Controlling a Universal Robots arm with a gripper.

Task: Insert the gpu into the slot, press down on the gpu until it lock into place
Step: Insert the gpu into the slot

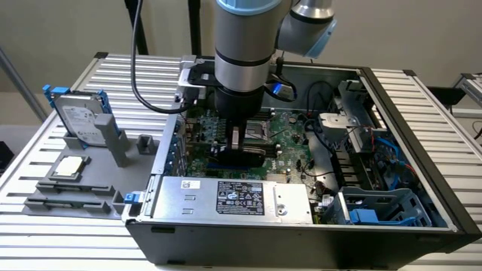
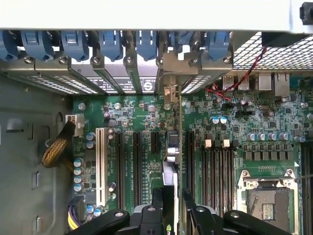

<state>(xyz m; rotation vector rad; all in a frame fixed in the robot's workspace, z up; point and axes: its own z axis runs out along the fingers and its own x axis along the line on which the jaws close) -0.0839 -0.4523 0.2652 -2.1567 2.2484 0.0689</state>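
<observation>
The gpu (image 2: 171, 147) is seen edge-on in the wrist view as a thin dark card standing upright over the green motherboard (image 2: 142, 110). Its metal bracket (image 2: 169, 68) sits at the case's rear openings. My gripper (image 2: 172, 198) is shut on the card's top edge, one black finger (image 2: 157, 198) on each side. In the exterior view the gripper (image 1: 239, 148) is low inside the open computer case, with the black gpu (image 1: 242, 156) below it. A bit of the blue slot (image 1: 226, 165) shows under the card; in the wrist view the card hides the slot.
A silver power-supply box (image 1: 233, 197) lies along the case's front wall. Black memory slots (image 2: 217, 166), a CPU socket (image 2: 266, 205) and a white slot (image 2: 101, 166) flank the card. Blue retaining clips (image 2: 112, 44) line the rear. A hard drive (image 1: 79, 121) stands outside, at the exterior view's left.
</observation>
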